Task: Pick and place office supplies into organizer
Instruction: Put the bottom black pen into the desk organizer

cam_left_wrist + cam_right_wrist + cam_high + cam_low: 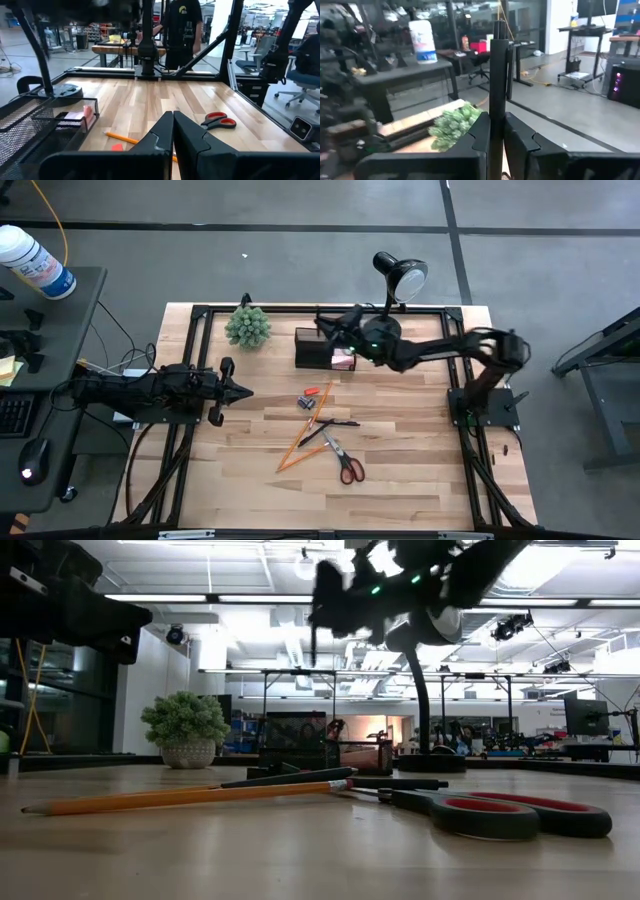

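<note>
Mid-delivery, by the look of it — right gripper [335, 330] high over the small black mesh desk organizer [318, 348] at the far side of the pale wooden table [400, 480], fingers clamped on a slim black pen [498, 75] held upright between them. Seen at table height, the same pen [313, 645] hanging point-down above the organizer [295, 745], well clear of its rim. Pink sticky-note pad [344, 359] already lying in the lower compartment.

Still out on the boards, mid-table: red-handled scissors [345, 463], two orange pencils [300, 448] crossed beneath them, two more dark pen-like sticks [335, 424], plus small orange and dark bits [309, 399] nearer the organizer. Not in the way — green spiky plant ball [248, 326] just beside the organizer, black desk lamp [400, 275] behind it.

Left gripper [240, 391] parked at the left edge of the table, fingers pressed together on nothing, waiting.

Next move, as a judgement: line the pen up over the taller cup section, lower until the tip is inside the walls, only then let go. Needs a straight descent — a tilted pen could catch the mesh rim or tip out. The tip sits on the cup's side, not over the lower compartment.
</note>
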`<action>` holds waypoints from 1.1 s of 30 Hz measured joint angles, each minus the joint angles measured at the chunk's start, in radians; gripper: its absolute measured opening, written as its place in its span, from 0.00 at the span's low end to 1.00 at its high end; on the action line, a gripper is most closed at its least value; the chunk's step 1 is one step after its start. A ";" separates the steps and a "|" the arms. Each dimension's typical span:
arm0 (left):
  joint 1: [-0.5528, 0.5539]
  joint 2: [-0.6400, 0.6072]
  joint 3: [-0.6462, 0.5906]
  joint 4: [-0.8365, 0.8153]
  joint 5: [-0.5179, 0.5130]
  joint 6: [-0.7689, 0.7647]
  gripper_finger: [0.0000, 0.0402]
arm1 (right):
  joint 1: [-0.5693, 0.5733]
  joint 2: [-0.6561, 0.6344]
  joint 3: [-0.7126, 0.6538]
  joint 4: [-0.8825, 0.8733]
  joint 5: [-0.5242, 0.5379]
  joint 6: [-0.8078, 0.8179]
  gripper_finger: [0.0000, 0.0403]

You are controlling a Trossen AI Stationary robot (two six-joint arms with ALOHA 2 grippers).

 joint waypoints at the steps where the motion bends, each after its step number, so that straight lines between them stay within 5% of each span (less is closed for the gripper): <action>1: 0.000 0.000 0.000 0.000 -0.001 0.000 0.00 | -0.005 0.032 0.028 -0.001 -0.007 -0.012 0.06; 13: 0.000 0.000 0.000 -0.002 -0.006 0.000 0.00 | -0.071 0.288 0.376 -0.299 -0.109 -0.143 0.06; 33: 0.000 0.000 0.000 -0.002 -0.006 0.000 0.00 | -0.119 0.300 0.220 -0.195 -0.132 -0.028 0.06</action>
